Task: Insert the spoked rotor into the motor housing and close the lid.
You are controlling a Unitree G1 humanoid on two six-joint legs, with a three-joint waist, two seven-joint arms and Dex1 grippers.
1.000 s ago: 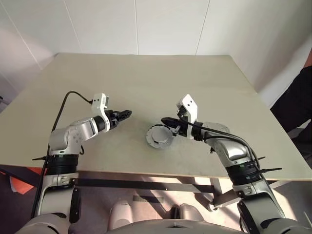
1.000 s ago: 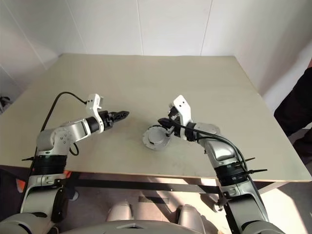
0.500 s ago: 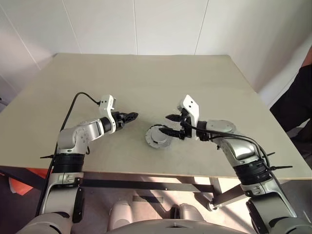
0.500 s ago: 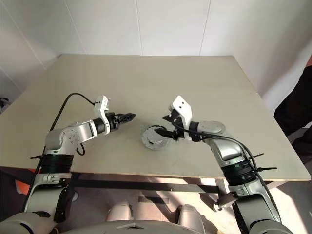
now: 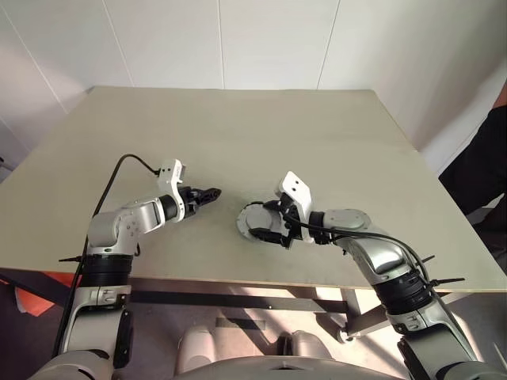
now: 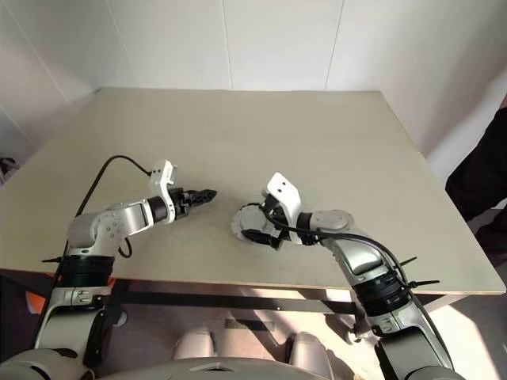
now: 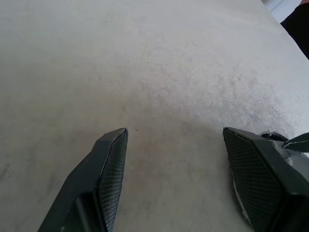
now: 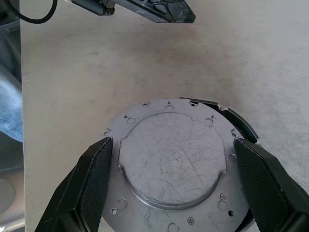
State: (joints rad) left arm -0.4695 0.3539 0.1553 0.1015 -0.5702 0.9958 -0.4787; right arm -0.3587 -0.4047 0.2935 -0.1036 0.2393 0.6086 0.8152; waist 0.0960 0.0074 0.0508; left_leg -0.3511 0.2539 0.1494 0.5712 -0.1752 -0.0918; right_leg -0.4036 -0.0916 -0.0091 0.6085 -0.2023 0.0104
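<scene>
A round grey assembly (image 5: 253, 222) lies on the table near its front edge. The right wrist view shows its top as the lid (image 8: 174, 154), a flat grey disc with small holes, lying on the motor housing, whose dark rim (image 8: 240, 124) peeks out at one side. The spoked rotor is hidden. My right gripper (image 8: 172, 141) is open, one finger on each side of the lid and neither touching it. My left gripper (image 5: 212, 192) hangs open and empty over bare table to the left of the assembly, and its fingers (image 8: 164, 12) also cross the right wrist view.
The beige table (image 5: 238, 134) stretches back to a white wall. Its front edge (image 5: 238, 283) runs close below both arms. A person in dark clothing (image 5: 485, 170) stands at the right edge. A black cable (image 5: 119, 170) loops from my left wrist.
My right gripper has gone from shut at the assembly's rim to open, and has drawn back and lower so its fingers straddle the lid. The left arm has moved slightly.
</scene>
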